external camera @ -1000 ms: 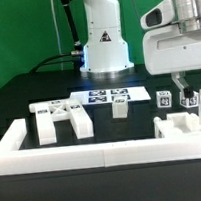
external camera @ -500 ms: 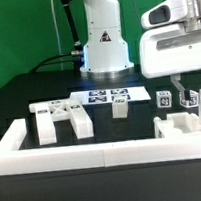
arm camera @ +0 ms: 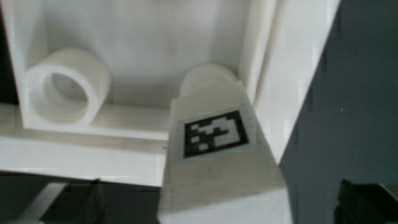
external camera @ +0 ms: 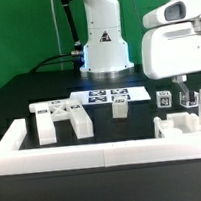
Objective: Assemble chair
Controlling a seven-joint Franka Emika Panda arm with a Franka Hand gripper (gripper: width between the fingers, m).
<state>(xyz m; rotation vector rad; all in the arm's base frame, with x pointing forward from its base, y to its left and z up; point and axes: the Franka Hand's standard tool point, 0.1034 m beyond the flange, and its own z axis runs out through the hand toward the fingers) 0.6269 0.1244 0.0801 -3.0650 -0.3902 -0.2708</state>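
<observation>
The chair is in loose white parts. An X-braced frame (external camera: 62,118) lies at the exterior view's left and a short block (external camera: 119,107) stands mid-table. At the exterior view's right, tagged legs (external camera: 165,99) stand behind a slab part (external camera: 176,124). My gripper (external camera: 182,84) hangs over that group. In the wrist view a white leg (arm camera: 222,150) with a square tag sits between my dark fingers (arm camera: 63,200). The gripper (arm camera: 214,208) is open and straddles the leg without pinching it. Behind the leg lies a slab with an oval hole (arm camera: 68,88).
A long low white rail (external camera: 94,149) runs along the table's front. The marker board (external camera: 108,94) lies flat before the robot's white base (external camera: 104,38). Black tabletop surrounds the parts, with a green backdrop behind.
The hand has shifted only slightly above the right-hand parts. The jaws stay equally wide and no part has moved.
</observation>
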